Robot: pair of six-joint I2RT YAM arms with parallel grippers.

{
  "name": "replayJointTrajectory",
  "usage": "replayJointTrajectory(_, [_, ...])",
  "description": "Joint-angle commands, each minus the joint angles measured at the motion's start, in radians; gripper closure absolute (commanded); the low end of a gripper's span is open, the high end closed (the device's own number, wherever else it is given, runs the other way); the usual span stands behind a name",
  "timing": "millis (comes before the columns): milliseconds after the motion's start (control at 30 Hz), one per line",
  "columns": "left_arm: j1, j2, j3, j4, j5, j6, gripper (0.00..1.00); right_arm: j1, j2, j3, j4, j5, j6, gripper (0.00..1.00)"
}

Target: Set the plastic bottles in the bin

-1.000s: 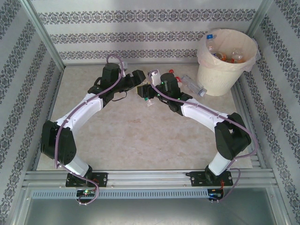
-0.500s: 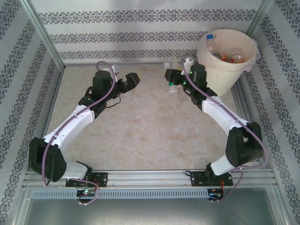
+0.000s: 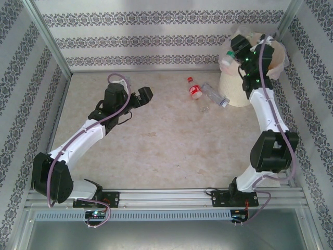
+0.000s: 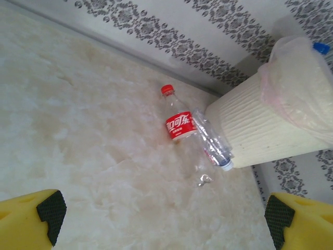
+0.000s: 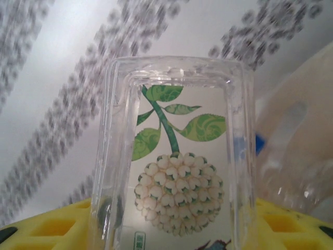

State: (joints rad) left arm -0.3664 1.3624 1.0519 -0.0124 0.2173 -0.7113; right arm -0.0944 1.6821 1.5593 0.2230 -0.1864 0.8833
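Bottle in the grip, up at the bin: right gripper [image 3: 232, 54] is clamped on a clear square-sided bottle [image 5: 179, 156], hanging over the left rim of the bin [image 3: 233, 88]. Its label shows a green stem, leaves and a cluster of pale round fruit. The walls are glassy, and from the wrist view it looks empty. My read is that it's feather-light, thin plastic that gives under the pads, and slick, so a pinch across the flat sides is the safe hold.

Left gripper [image 4: 161, 221] is spread wide with nothing in it, well above the table [image 3: 156, 146], facing the two bottles lying out there. Red-labelled bottle [image 4: 178, 124], red cap, lies on its side apart from the bin wall. Right beside it, touching or nearly so, is a clear crushed bottle [image 4: 213, 147] with its pale cap end close to the foot of the bin. Both should be light and springy. The crushed one looks creased and awkward, so I'd take it across the waist, and the red one over the label where the body is fullest. Small clear bit beside the crushed one is the red bottle's base.

Bin is cream and ribbed, with a translucent liner [image 4: 296, 88] bulging over the rim and a blue cap [image 4: 321, 48] peeking out
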Motion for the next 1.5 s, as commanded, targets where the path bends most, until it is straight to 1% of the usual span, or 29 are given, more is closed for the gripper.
replayJointTrajectory(0, [-0.004, 0.0, -0.016, -0.028, -0.035, 0.026, 0.0, -0.029, 0.079, 0.09, 0.017, 0.09, 0.173, 0.51])
replayJointTrajectory(100, [-0.004, -0.007, -0.023, -0.042, -0.047, 0.027, 0.0, -0.039, 0.146, 0.167, 0.007, 0.155, 0.199, 0.52])
replayJointTrajectory(300, [-0.003, -0.024, -0.029, -0.069, -0.078, 0.041, 0.0, -0.048, 0.239, 0.301, -0.03, 0.234, 0.211, 0.5])
replayJointTrajectory(400, [-0.003, -0.023, -0.029, -0.07, -0.083, 0.039, 0.0, -0.048, 0.253, 0.302, -0.038, 0.327, 0.23, 0.48])
replayJointTrajectory(500, [-0.005, -0.011, -0.025, -0.066, -0.079, 0.03, 0.0, -0.055, 0.27, 0.282, -0.024, 0.434, 0.284, 0.47])
replayJointTrajectory(600, [-0.003, 0.003, -0.019, -0.064, -0.067, 0.02, 0.0, -0.063, 0.311, 0.315, -0.03, 0.471, 0.336, 0.47])
replayJointTrajectory(667, [-0.004, 0.008, -0.019, -0.058, -0.058, 0.011, 0.0, -0.065, 0.343, 0.361, -0.053, 0.49, 0.348, 0.45])
replayJointTrajectory(733, [-0.004, 0.011, -0.021, -0.057, -0.056, 0.006, 0.0, -0.064, 0.366, 0.402, -0.099, 0.524, 0.356, 0.4])
replayJointTrajectory(800, [-0.004, 0.01, -0.022, -0.058, -0.061, 0.003, 0.0, -0.06, 0.375, 0.416, -0.139, 0.567, 0.371, 0.29])
replayJointTrajectory(833, [-0.004, 0.01, -0.022, -0.061, -0.063, 0.002, 0.0, -0.059, 0.378, 0.427, -0.166, 0.583, 0.372, 0.21])
replayJointTrajectory(867, [-0.004, 0.01, -0.023, -0.061, -0.063, 0.002, 0.0, -0.059, 0.379, 0.441, -0.204, 0.597, 0.379, 0.02])
replayJointTrajectory(933, [-0.004, 0.009, -0.022, -0.062, -0.065, 0.003, 0.0, -0.06, 0.374, 0.446, -0.226, 0.607, 0.368, 0.02])
replayJointTrajectory(1200, [-0.004, 0.012, -0.03, -0.052, -0.059, -0.005, 0.0, -0.056, 0.324, 0.432, -0.24, 0.539, 0.286, 0.02])
replayJointTrajectory(1333, [-0.004, 0.011, -0.041, -0.047, -0.059, -0.009, 0.0, -0.031, 0.288, 0.404, -0.228, 0.542, 0.196, 0.02])
replayJointTrajectory(1467, [-0.003, 0.01, -0.044, -0.047, -0.059, -0.008, 0.0, 0.002, 0.262, 0.385, -0.199, 0.53, 0.068, 0.02])
